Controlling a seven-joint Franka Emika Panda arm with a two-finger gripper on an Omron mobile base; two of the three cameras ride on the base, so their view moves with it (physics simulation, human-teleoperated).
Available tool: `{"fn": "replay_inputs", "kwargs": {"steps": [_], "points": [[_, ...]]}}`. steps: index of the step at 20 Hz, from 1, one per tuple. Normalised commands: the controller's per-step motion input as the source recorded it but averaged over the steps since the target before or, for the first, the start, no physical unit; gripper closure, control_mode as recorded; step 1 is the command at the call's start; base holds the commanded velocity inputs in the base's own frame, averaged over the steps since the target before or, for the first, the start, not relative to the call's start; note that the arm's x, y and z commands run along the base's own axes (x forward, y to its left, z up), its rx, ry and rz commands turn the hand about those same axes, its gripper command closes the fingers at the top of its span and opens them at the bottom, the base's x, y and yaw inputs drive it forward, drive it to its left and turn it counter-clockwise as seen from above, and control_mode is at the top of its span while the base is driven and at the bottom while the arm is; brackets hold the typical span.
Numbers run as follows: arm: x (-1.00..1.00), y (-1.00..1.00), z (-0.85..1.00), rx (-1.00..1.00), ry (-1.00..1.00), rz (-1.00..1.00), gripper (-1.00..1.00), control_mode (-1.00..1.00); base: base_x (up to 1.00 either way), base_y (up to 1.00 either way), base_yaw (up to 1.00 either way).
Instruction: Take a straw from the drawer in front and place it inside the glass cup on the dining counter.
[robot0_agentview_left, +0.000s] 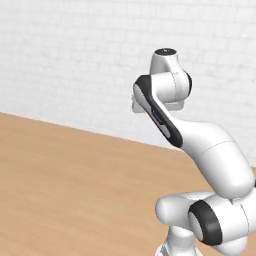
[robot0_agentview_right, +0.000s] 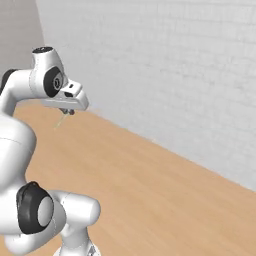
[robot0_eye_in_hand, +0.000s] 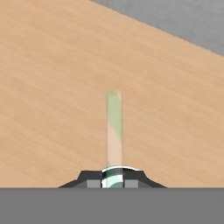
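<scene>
The jaws (robot0_eye_in_hand: 114, 183) are closed on a pale green straw (robot0_eye_in_hand: 114, 127), which sticks out straight ahead of them, above a light-wood floor (robot0_eye_in_hand: 48, 87) with a white wall (robot0_agentview_right: 165, 65) beyond. So the taking seems done; what is left is to find the glass cup on the dining surface and put the straw inside.

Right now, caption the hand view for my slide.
Gripper shut on a pale green straw, pointing out over the wooden floor.
</scene>
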Motion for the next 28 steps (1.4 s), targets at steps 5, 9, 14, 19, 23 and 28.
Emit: {"fn": "replay_inputs", "kwargs": {"steps": [5,9,14,19,23,28], "points": [[0.0,0.0,0.0,0.0,0.0,0.0,1.0,1.0,0.94,0.0,0.77],[0.0,0.0,0.0,0.0,0.0,0.0,1.0,1.0,0.94,0.0,0.78],[0.0,0.0,0.0,0.0,0.0,0.0,1.0,1.0,1.0,0.0,0.73],[0.0,0.0,0.0,0.0,0.0,0.0,1.0,1.0,1.0,0.0,0.67],[0.0,0.0,0.0,0.0,0.0,0.0,1.0,1.0,1.0,0.0,0.58],[0.0,0.0,0.0,0.0,0.0,0.0,1.0,1.0,1.0,-0.01,0.55]]}}
